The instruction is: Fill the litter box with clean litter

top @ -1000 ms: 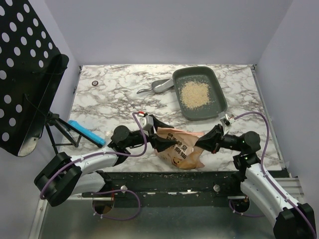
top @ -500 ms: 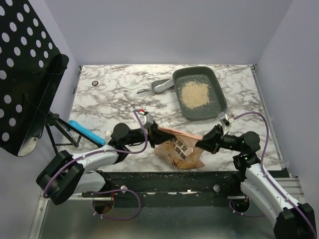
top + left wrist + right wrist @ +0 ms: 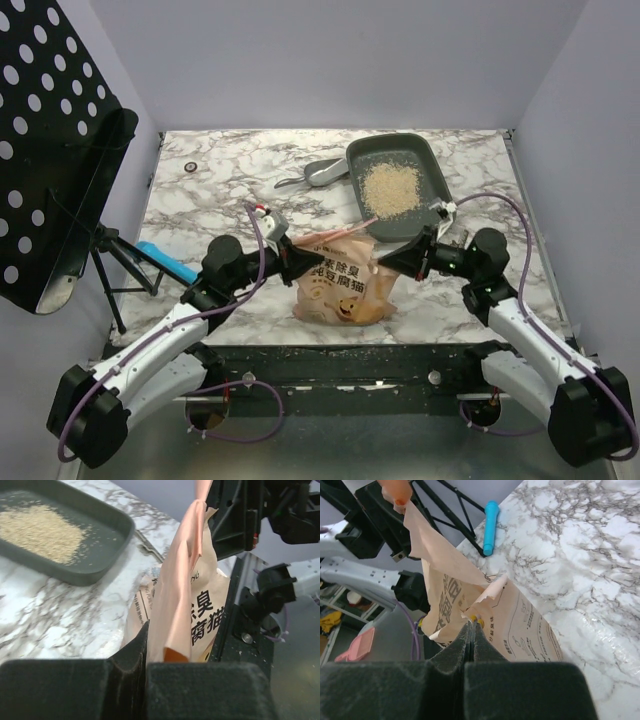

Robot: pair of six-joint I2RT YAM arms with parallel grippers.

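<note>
The left tool (image 3: 290, 262) and right tool (image 3: 385, 262) each pinch a top corner of the bag (image 3: 340, 290), holding its mouth up beside the box (image 3: 390, 139); litter (image 3: 390, 188) lies heaped mid-box, so pouring probably comes next.

The orange-tan printed plastic bag (image 3: 338, 285), held between the left gripper (image 3: 299, 263) and the right gripper (image 3: 386, 262), bears bold black Chinese characters. 臭 above 腐猫 reads clearly, and the full lines are possibly 除臭 and 豆腐猫. The smaller print is illegible.

Bag (image 3: 340, 285) close before litter box (image 3: 395, 150), scoop (image 3: 326, 173) beside its left rim
</note>
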